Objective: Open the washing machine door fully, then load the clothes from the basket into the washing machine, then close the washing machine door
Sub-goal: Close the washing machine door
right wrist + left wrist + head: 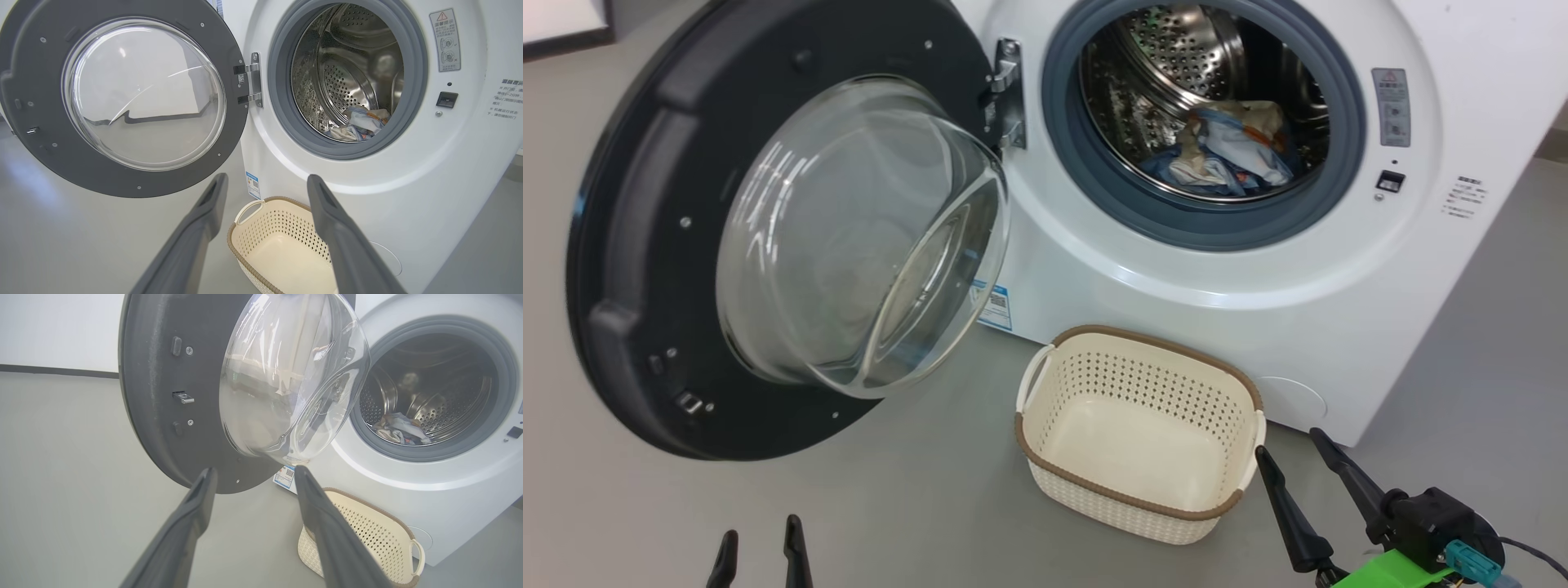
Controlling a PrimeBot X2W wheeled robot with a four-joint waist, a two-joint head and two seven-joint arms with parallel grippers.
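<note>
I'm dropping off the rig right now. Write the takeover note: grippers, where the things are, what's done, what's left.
Left gripper: open, empty, low over the floor below the door.
Right gripper: open, empty, beside the basket's right end.
Door: swung wide open to the left.
Clothes: in the drum.
Basket: empty, on the floor before the washing machine.
Done: door opened, clothes loaded.
Left: close the door.

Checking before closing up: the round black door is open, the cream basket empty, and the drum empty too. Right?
No: the steel perforated drum holds light-blue and cream clothes, per the head view. Round black door open, cream plastic basket empty.
</note>
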